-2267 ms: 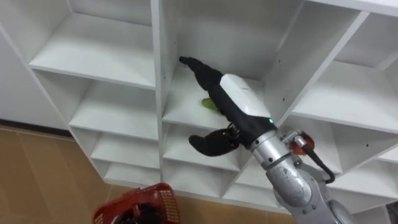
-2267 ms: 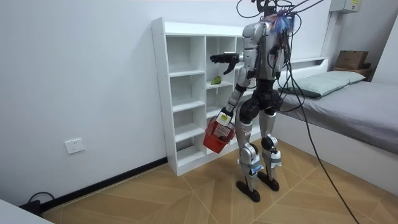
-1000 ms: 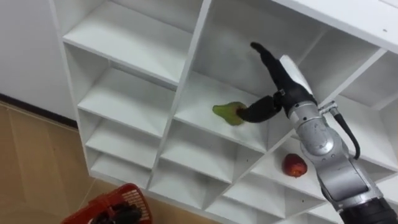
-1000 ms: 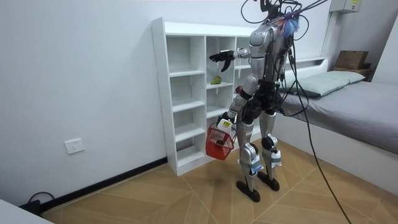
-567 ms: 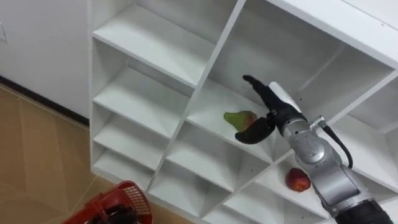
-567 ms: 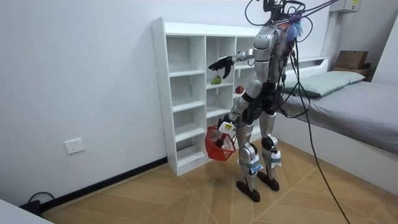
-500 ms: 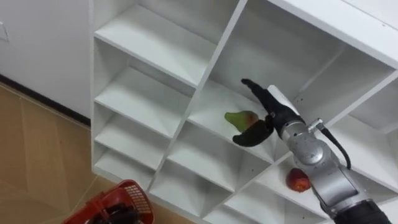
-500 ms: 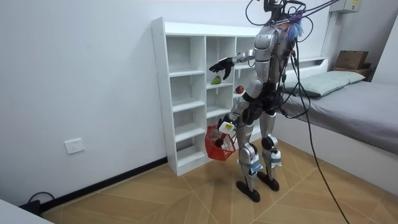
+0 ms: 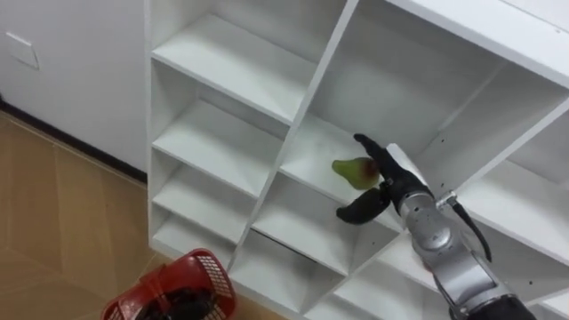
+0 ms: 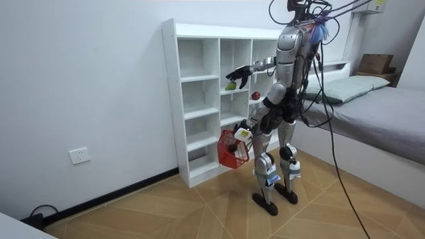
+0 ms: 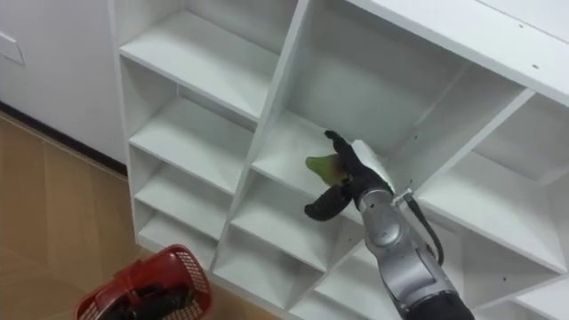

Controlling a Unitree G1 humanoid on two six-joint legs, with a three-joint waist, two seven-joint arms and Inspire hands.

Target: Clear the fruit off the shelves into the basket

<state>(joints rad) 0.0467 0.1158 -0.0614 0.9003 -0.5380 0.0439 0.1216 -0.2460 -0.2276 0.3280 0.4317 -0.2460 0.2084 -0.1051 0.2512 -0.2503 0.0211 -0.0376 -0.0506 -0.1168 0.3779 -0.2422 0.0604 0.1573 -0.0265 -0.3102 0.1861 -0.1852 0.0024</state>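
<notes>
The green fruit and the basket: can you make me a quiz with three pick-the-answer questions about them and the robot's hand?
1. Where is the green fruit? A) on a chair B) on a shelf of the white closet C) on a table
2. What colour is the basket? A) red B) blue C) yellow
3. How is the right hand? A) a tight fist B) holding the basket C) open at the fruit

Answers: 1 B, it lies on a middle shelf. 2 A, it is red and hangs from the left hand. 3 C, its fingers are straight, right by the fruit.
</notes>
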